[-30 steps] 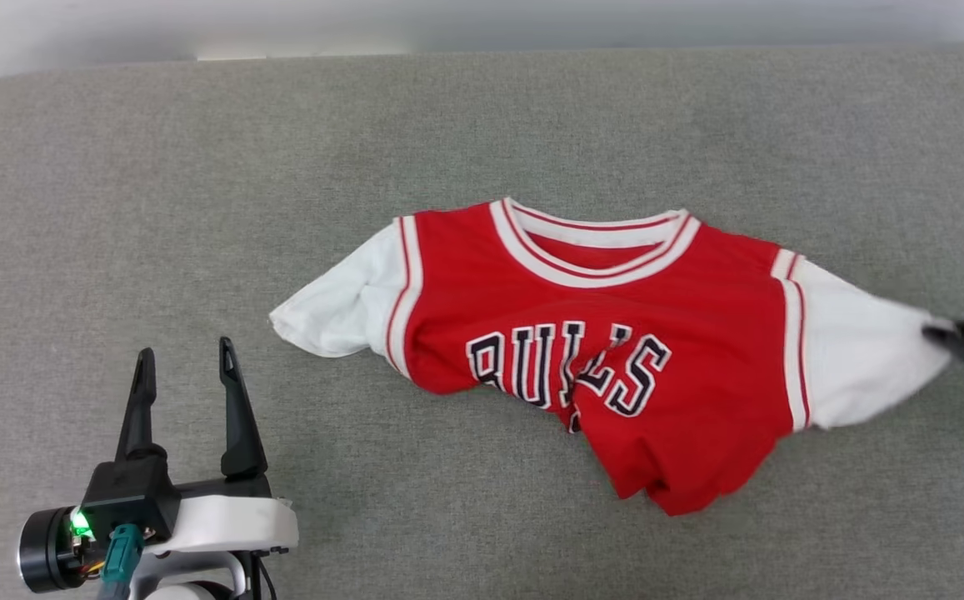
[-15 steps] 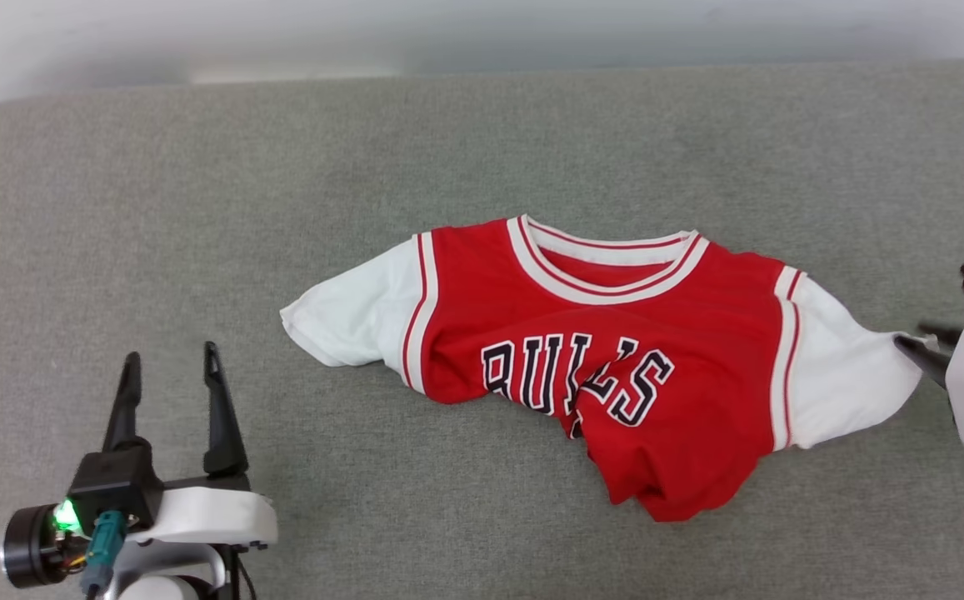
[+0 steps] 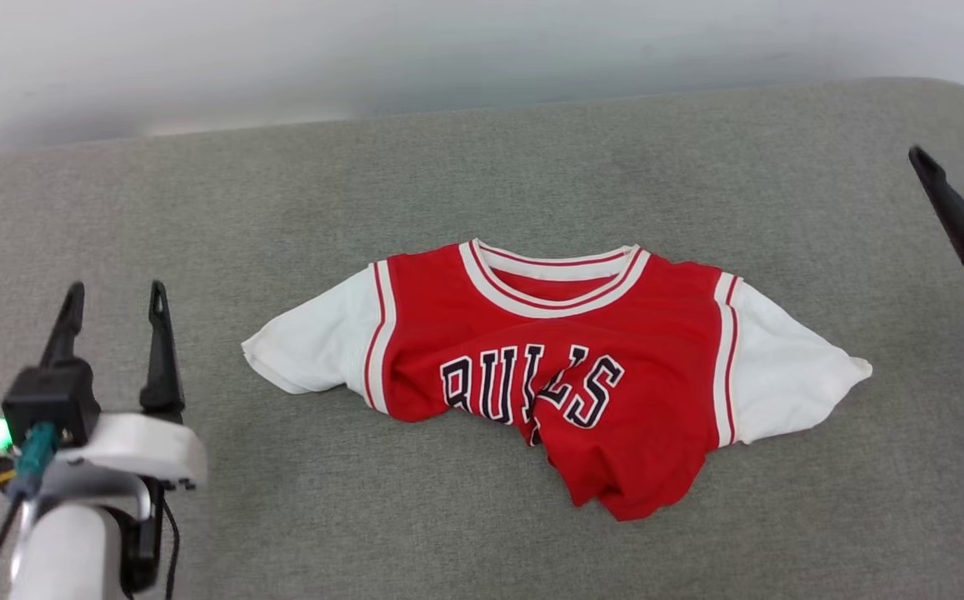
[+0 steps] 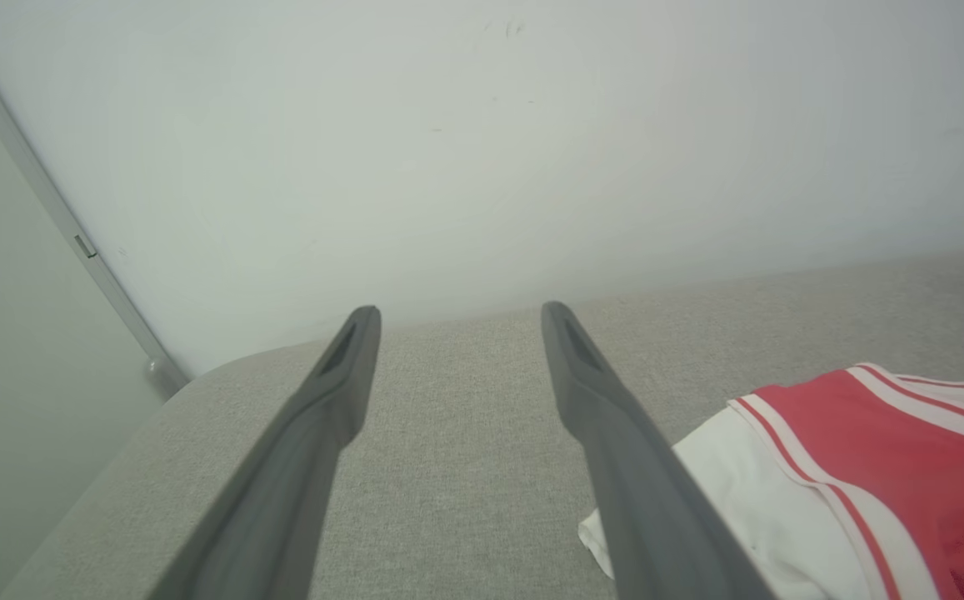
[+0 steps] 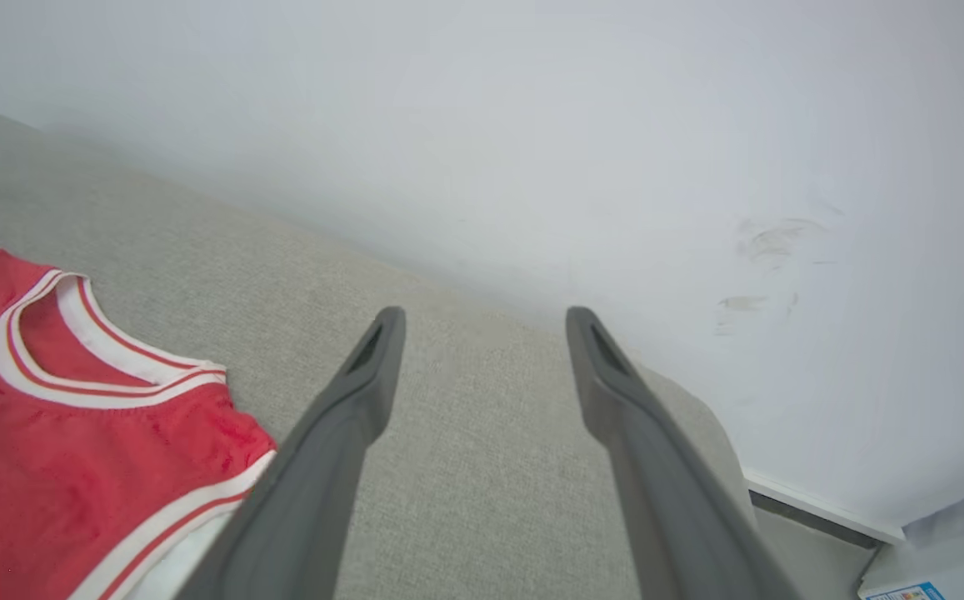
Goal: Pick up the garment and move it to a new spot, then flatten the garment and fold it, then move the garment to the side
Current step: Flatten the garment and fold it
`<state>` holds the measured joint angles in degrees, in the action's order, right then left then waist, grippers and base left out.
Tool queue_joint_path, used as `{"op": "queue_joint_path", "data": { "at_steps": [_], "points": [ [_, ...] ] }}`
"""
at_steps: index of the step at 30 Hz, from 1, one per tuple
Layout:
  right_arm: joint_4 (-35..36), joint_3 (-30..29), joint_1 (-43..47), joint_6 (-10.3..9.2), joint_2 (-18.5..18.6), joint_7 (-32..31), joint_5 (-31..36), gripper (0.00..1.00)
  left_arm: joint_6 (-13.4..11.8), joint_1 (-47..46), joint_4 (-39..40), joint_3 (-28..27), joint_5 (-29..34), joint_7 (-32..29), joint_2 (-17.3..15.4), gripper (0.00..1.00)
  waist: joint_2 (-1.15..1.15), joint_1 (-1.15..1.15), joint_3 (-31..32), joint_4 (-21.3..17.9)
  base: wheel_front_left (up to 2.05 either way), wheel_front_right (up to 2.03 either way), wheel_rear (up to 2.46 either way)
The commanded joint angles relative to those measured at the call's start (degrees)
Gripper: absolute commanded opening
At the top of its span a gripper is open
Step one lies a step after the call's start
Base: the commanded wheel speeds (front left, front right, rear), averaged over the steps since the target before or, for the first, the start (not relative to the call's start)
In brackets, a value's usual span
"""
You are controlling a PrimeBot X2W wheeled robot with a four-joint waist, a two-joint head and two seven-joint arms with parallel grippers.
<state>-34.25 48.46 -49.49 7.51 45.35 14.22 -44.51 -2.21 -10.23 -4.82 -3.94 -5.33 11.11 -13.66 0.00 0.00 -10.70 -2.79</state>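
Note:
The garment (image 3: 565, 358), a red jersey with white short sleeves and black lettering, lies face up in the middle of the grey surface (image 3: 448, 183). Its sleeves spread left and right, and its lower part is bunched and twisted toward the front. My left gripper (image 3: 115, 292) stands open at the lower left, well to the left of the left sleeve. My right gripper (image 3: 956, 137) is open at the right edge, raised and clear of the right sleeve. The left wrist view has the left sleeve and red shoulder (image 4: 865, 450). The collar (image 5: 73, 350) lies left of my right fingers (image 5: 340, 450).
The grey padded surface ends at a pale wall (image 3: 448, 58) along the back. Its rounded corners show at the far left (image 4: 182, 392) and far right (image 5: 698, 408). Bare grey fabric surrounds the garment on all sides.
My right gripper has opened and let go of the right sleeve, then lifted up and away. The sleeve now lies flat. The head camera has shifted, so the whole picture has moved.

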Motion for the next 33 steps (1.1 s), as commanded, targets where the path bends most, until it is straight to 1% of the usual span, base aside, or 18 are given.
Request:
{"op": "queue_joint_path", "data": {
  "at_steps": [1,3,6,8,10,12,15,19,21,25,28,33],
  "points": [
    [-0.2,-1.8,1.2,-0.04,-1.4,0.4,1.1,1.00,0.5,-0.9,-0.2,0.1,-0.2,-0.6,-0.5,1.00,0.00,0.00,-0.1,-0.3,0.00,0.00,0.00],
    [1.0,-9.1,3.6,-0.04,-4.3,0.9,5.0,1.00,1.5,-2.9,-0.7,0.6,-0.2,-2.6,-1.9,1.00,0.00,0.00,-0.5,-0.7,0.00,0.00,0.00],
    [6.8,-21.8,9.5,-0.04,-9.5,0.9,12.9,1.00,3.3,-5.9,-1.2,0.9,-0.6,-6.0,-3.7,1.00,0.00,0.00,-1.2,-1.2,0.00,0.00,0.00],
    [11.6,-28.8,14.5,-0.04,-13.3,0.9,18.4,1.00,4.8,-7.9,-1.4,1.5,-1.4,-9.0,-4.8,1.00,0.00,0.00,-1.7,-1.3,0.00,0.00,0.00],
    [16.1,-33.6,18.6,-0.04,-16.6,1.0,22.9,1.00,6.2,-10.3,-1.8,1.7,-1.9,-12.3,-6.8,1.00,0.00,0.00,-2.2,-1.5,0.00,0.00,0.00],
    [20.0,-36.3,21.9,-0.04,-19.4,1.0,26.1,1.00,7.2,-12.9,-1.8,2.1,-2.5,-15.1,-8.6,1.00,0.00,0.00,-2.8,-1.7,0.00,0.00,0.00],
    [24.4,-39.0,25.9,-0.04,-22.5,1.0,28.9,1.00,8.4,-16.5,-2.6,3.2,-4.0,-20.4,-11.3,1.00,0.00,0.00,-3.6,-1.9,0.00,0.00,0.00],
    [28.2,-40.9,29.0,-0.04,-24.8,1.0,31.2,1.00,9.5,-21.7,-3.8,6.8,-8.7,-29.8,-14.8,1.00,0.00,0.00,-4.5,-2.1,0.00,0.00,0.00],
    [29.3,-41.3,30.2,-0.04,-25.4,1.0,31.8,1.00,9.5,-24.0,-3.9,9.9,-11.9,-35.1,-16.9,1.00,0.00,0.00,-5.0,-2.2,0.00,0.00,0.00],
    [30.9,-42.1,31.3,-0.04,-26.0,0.5,32.3,1.00,9.6,-28.0,-3.1,16.7,-21.1,-46.1,-21.5,1.00,0.00,0.00,-6.2,-2.5,0.00,0.00,0.00],
    [31.8,-42.4,31.6,-0.04,-26.2,0.1,32.6,1.00,9.6,-30.7,-2.1,21.3,-26.4,-52.8,-25.0,1.00,0.00,0.00,-7.4,-2.8,0.00,0.00,0.00],
    [32.9,-42.2,30.8,-0.04,-26.5,-0.3,32.9,1.00,9.6,-34.4,-2.5,27.6,-33.9,-63.2,-28.4,1.00,0.00,0.00,-9.6,-3.4,0.00,0.00,0.00]
  ]
}}
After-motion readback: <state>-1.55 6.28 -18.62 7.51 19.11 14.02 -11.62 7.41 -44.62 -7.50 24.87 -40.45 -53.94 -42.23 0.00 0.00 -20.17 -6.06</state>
